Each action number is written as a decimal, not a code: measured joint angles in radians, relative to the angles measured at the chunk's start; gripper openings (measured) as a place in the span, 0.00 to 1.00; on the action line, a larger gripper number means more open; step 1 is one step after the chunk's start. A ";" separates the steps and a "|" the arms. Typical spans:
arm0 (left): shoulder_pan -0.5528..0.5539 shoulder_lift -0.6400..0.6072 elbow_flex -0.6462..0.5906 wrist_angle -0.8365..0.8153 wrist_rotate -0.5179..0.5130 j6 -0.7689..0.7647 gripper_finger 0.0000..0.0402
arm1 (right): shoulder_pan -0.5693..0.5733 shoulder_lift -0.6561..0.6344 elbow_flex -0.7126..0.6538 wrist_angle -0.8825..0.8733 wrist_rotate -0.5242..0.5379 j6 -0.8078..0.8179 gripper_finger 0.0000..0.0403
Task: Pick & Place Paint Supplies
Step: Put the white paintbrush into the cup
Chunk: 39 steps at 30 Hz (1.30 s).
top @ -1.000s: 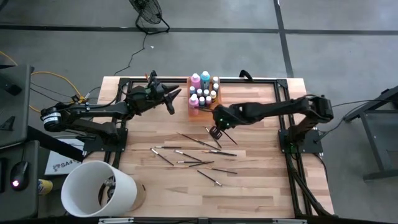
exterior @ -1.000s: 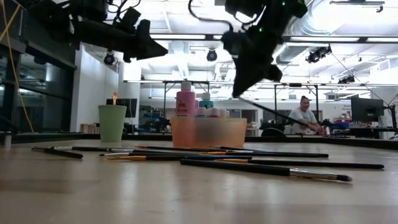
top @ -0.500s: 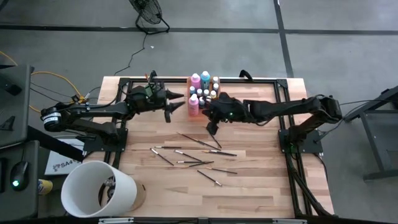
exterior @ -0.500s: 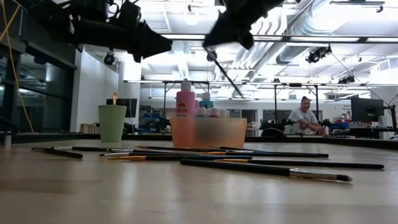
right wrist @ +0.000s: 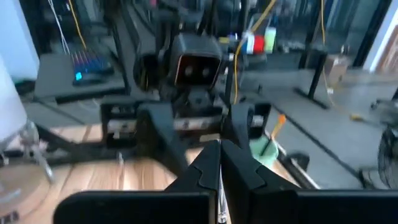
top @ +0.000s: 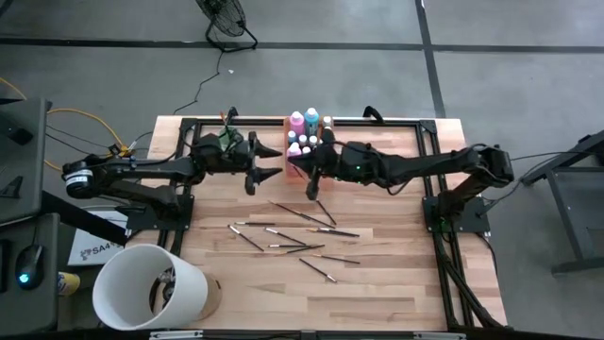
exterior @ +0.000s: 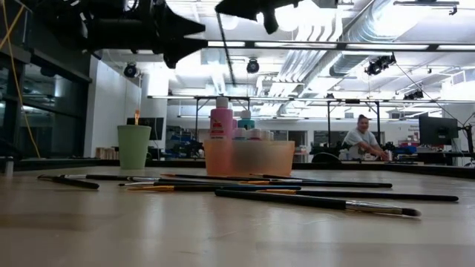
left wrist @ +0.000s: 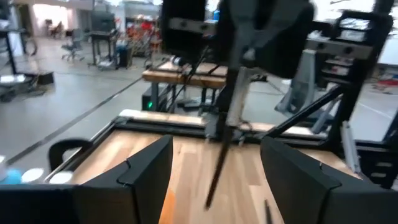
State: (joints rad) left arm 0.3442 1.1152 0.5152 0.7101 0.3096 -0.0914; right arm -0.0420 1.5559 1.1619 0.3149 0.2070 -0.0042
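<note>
My right gripper [top: 294, 162] is level over the table's far middle, next to the orange tray [top: 324, 121] of pink and teal bottles [top: 297, 119]. It is shut on one thin brush [exterior: 225, 52]. Facing it, my left gripper [top: 267, 166] stands open and touches nothing. In the left wrist view the brush [left wrist: 219, 168] hangs a little ahead of the left gripper [left wrist: 214, 165]. Several brushes [top: 294, 232] lie flat on the wood. The mint-green cup [exterior: 133, 146] stands at the far left. My right gripper [right wrist: 219, 149] pinches the brush's upper end [left wrist: 237, 87] between its two fingers. The fingers are level and point toward the table's left. The brush hangs below them, slightly tilted and well clear of the table.
A big white bucket [top: 149, 286] sits at the table's near left corner. A black frame [top: 427, 127] runs around the far and side edges. Most of the nearest strip of the table top [top: 377, 293] is bare wood. A person [exterior: 363, 138] sits far off in the room.
My right gripper has risen and gone toward the table's left, up to the left gripper. It has tipped from pointing down to level, and the brush now hangs under it. My left gripper has opened wider and turned toward the right one.
</note>
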 joint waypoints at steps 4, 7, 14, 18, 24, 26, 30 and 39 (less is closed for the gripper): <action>-0.034 0.000 0.012 0.004 -0.003 0.007 0.60 | 0.000 0.040 0.000 0.130 0.000 -0.033 0.01; -0.045 0.000 0.019 0.004 -0.005 0.008 0.60 | 0.000 0.059 -0.001 0.170 -0.014 -0.047 0.01; -0.044 0.000 0.023 -0.002 -0.014 0.007 0.60 | -0.004 0.080 0.000 0.238 -0.071 -0.046 0.01; -0.044 0.000 0.023 -0.002 -0.014 0.000 0.59 | -0.009 0.093 0.000 0.247 -0.081 -0.043 0.01; -0.044 0.000 0.023 -0.002 -0.033 0.000 0.49 | -0.011 0.091 0.000 0.250 -0.079 -0.049 0.01; -0.044 0.000 0.023 -0.002 -0.033 0.000 0.41 | -0.011 0.091 0.000 0.252 -0.080 -0.049 0.01; -0.044 0.000 0.023 -0.002 -0.033 0.000 0.25 | -0.017 0.091 0.000 0.250 -0.086 -0.048 0.01; -0.044 0.000 0.023 -0.003 -0.029 0.016 0.04 | -0.018 0.091 0.000 0.247 -0.101 -0.046 0.01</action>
State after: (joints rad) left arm 0.3000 1.1152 0.5385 0.7075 0.2802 -0.0757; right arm -0.0597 1.6473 1.1618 0.5618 0.1059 -0.0501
